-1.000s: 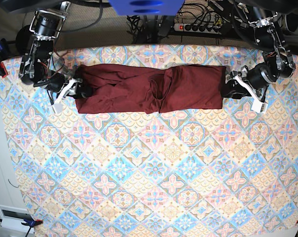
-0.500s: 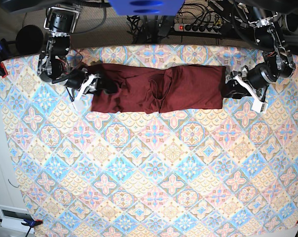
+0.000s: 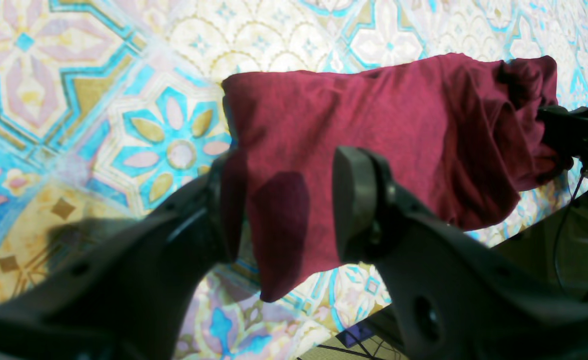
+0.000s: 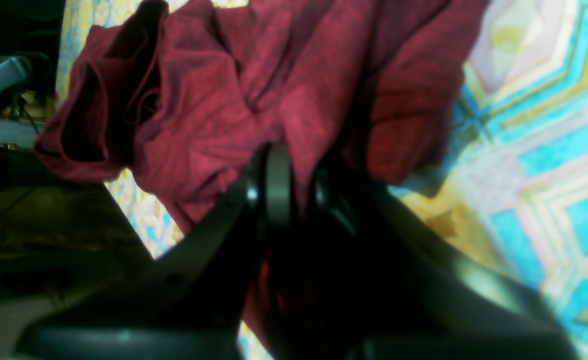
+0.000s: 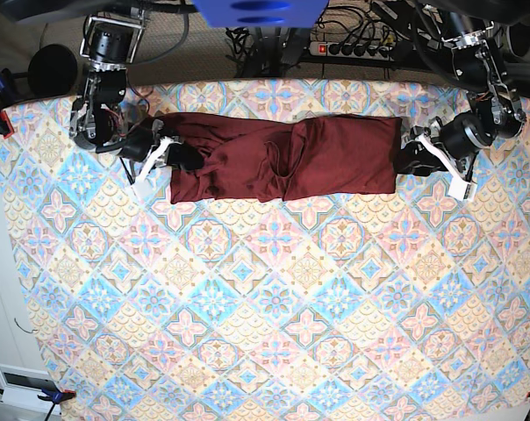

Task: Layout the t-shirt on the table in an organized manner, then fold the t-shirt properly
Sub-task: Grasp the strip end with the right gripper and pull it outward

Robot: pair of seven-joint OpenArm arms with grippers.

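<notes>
The dark maroon t-shirt (image 5: 282, 158) lies as a long creased band across the far part of the table (image 5: 274, 307). In the base view my right gripper (image 5: 173, 151) is at the band's left end. The right wrist view shows that gripper (image 4: 301, 185) shut on a bunched fold of the t-shirt (image 4: 208, 90). At the band's right end my left gripper (image 5: 414, 158) straddles the edge. Seen from the left wrist, the gripper (image 3: 283, 205) is open, with the hem of the t-shirt (image 3: 374, 125) lying loose between its fingers.
A power strip with cables (image 5: 353, 48) lies behind the table's far edge. Blue and red clamps (image 5: 0, 96) grip the left edge. A white box (image 5: 24, 386) sits beyond the near left corner. Patterned cloth stretches in front of the shirt.
My right gripper moved rightward along the shirt's left end, bunching it inward, and closed on the fabric. The left arm and the right end of the shirt stayed still.
</notes>
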